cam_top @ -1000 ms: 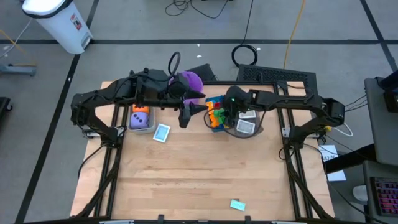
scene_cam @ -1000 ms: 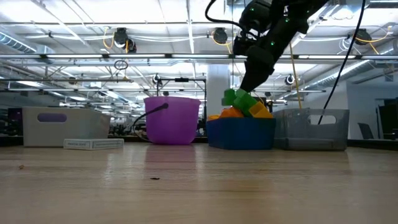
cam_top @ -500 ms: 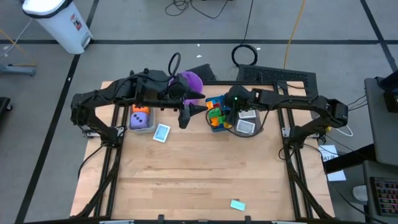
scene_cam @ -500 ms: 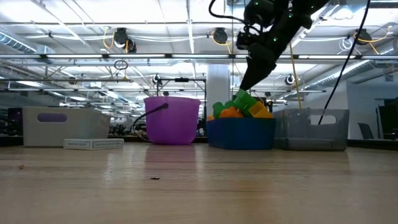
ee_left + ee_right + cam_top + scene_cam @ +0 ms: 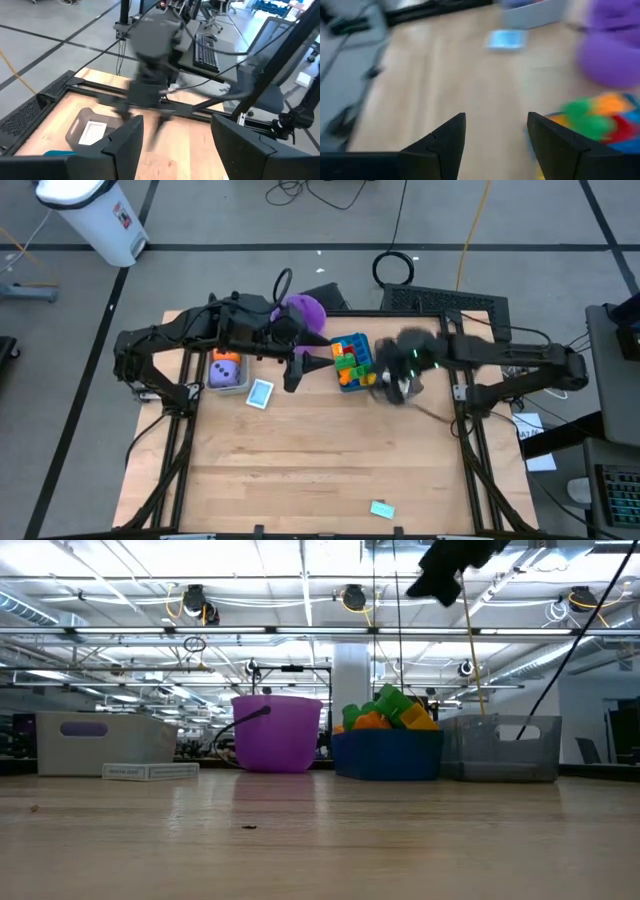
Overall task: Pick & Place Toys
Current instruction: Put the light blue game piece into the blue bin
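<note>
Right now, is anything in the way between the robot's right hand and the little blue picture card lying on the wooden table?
Nothing visible blocks it. The right hand is open and empty beside the blue brick bin, and the small flat blue picture card lies in the open, with only the wooden table between them.

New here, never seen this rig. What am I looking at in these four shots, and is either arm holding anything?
Two dark robot arms work at a wooden table. One picture looks straight down, one looks level across the tabletop, and two come from cameras on the wrists. The left gripper hangs by the purple bucket, open and empty. The right gripper, blurred in the overhead view, is open and empty beside the blue bin heaped with bright building bricks. A dice sits in a light bin at the left; picture cards lie beside it and near the front edge.
</note>
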Robot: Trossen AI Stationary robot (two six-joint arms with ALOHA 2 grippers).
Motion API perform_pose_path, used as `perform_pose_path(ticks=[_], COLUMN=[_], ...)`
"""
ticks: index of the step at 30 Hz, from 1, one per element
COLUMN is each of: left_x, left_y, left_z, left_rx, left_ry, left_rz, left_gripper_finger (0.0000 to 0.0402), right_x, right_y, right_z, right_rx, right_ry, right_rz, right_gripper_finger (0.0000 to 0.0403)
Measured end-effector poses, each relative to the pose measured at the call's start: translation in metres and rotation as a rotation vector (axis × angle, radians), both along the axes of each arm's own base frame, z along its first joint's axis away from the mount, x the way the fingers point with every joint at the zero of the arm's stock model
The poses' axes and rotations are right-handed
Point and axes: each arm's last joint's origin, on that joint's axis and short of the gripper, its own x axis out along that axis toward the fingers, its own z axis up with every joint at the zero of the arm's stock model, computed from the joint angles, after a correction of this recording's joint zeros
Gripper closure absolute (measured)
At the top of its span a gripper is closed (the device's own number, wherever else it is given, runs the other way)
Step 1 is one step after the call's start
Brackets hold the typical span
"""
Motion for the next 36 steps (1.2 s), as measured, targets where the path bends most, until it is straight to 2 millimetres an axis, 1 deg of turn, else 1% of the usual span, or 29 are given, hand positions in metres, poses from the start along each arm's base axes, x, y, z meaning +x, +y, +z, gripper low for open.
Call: perform_pose_path(ticks=[4, 8, 10, 12, 15, 17, 19, 23, 25, 28, 31, 36], left_x=[0.000, -0.001, 0.003, 0.007, 0.019, 0.026, 0.037, 0.054, 0.059, 0.060, 0.061, 0.060], left_y=[-0.007, -0.019, -0.028, -0.039, -0.058, -0.071, -0.081, -0.093, -0.097, -0.102, -0.106, -0.113], left_z=[0.000, 0.000, -0.002, -0.002, -0.008, -0.014, -0.021, -0.036, -0.041, -0.044, -0.046, -0.047], left_rx=[0.003, 0.014, 0.026, 0.036, 0.038, 0.037, 0.021, -0.022, -0.040, -0.060, -0.060, -0.056], left_ry=[0.000, -0.001, -0.006, -0.025, -0.052, -0.048, -0.060, -0.044, -0.029, -0.019, -0.012, -0.009], left_rz=[-0.015, -0.035, -0.029, -0.027, -0.049, -0.076, -0.092, -0.103, -0.116, -0.154, -0.169, -0.188], left_gripper_finger=[0.0160, 0.0160, 0.0160, 0.0160, 0.0160, 0.0160, 0.0160, 0.0160, 0.0160, 0.0160, 0.0160, 0.0160], right_x=[-0.006, -0.016, -0.020, -0.021, -0.020, -0.016, -0.013, -0.011, -0.012, -0.011, -0.011, -0.006], right_y=[0.057, 0.113, 0.139, 0.163, 0.196, 0.214, 0.230, 0.258, 0.271, 0.288, 0.296, 0.297], right_z=[0.000, -0.009, -0.017, -0.027, -0.047, -0.062, -0.075, -0.095, -0.103, -0.117, -0.135, -0.163], right_rx=[-0.013, -0.097, -0.148, -0.163, -0.140, -0.117, -0.084, 0.002, 0.038, 0.086, 0.088, 0.065], right_ry=[0.029, 0.083, 0.109, 0.126, 0.183, 0.215, 0.232, 0.241, 0.241, 0.237, 0.265, 0.337], right_rz=[0.210, 0.320, 0.353, 0.372, 0.401, 0.408, 0.405, 0.417, 0.422, 0.422, 0.368, 0.212], right_gripper_finger=[0.0195, 0.0195, 0.0195, 0.0195, 0.0195, 0.0195, 0.0195, 0.0195, 0.0195, 0.0195, 0.0195, 0.0195])
